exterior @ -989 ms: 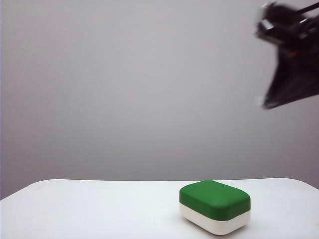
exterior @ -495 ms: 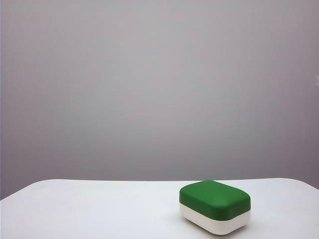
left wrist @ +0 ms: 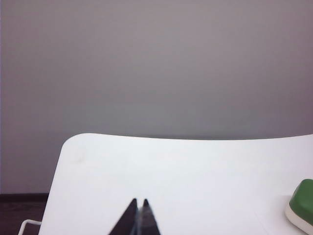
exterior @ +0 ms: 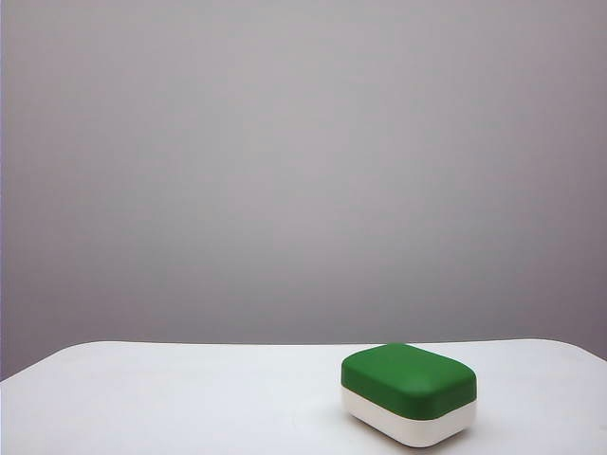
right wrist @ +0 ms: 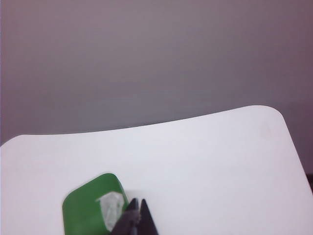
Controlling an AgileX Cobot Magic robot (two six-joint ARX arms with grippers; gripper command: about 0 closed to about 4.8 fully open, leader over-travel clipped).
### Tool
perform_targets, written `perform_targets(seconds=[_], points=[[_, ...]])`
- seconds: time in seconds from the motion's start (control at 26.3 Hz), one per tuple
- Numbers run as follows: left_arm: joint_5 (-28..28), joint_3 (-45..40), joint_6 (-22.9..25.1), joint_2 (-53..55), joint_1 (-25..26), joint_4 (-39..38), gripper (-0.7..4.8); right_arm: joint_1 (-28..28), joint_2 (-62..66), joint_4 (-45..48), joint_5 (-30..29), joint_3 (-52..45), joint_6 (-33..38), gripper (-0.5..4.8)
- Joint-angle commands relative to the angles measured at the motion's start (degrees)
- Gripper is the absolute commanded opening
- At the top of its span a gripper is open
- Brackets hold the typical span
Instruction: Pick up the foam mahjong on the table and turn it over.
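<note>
Green side up, the foam mahjong (exterior: 409, 393) rests flipped on the bench (exterior: 190, 398); our left claw (left wrist: 139, 201) and right claw (right wrist: 137, 201) hang clenched, empty, clear of it.

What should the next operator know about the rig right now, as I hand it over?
Left hand: shut, holding nothing, pulled back off the table, out of the exterior view.
Right hand: shut, empty, also pulled back, just short of the foam mahjong.
The mahjong lies flat on the table, right of centre, green half up, white half down.
Done: it looks turned over already, characters hidden.
Left: probably nothing; check the face underneath if unsure.
</note>
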Motion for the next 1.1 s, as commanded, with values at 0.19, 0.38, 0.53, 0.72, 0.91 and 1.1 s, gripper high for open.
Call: perform_targets(seconds=[0.19,0.38,0.53,0.72,0.91,1.1], points=[[-1.73,-1.62,1.73,-0.02,0.07,2.21,-0.05,-0.52,-4.57,-1.99,0.57,-0.31,-7.08,-0.05],[-7.67,-3.15,4.22,-0.02,0.07,0.28,-0.05,-0.57,-4.83,-5.09,0.7,-0.31,-9.31,-0.05],[-10.03,-3.15,3.98,-0.02,0.07,-1.97,-0.05,-0.57,-4.83,-9.35,0.7,-0.31,-9.31,-0.05],[-9.92,-3.13,4.15,-0.02,0.02,-2.01,-0.05,-0.55,-4.63,-9.27,0.5,-0.31,-9.22,-0.05],[-9.9,-3.13,4.15,-0.02,0.0,-1.99,-0.05,-0.52,-4.66,-9.18,0.46,-0.31,-9.18,-0.05],[-9.9,-3.13,4.15,-0.02,0.0,-1.99,-0.05,-0.52,-4.66,-9.18,0.48,-0.31,-9.18,-0.05]])
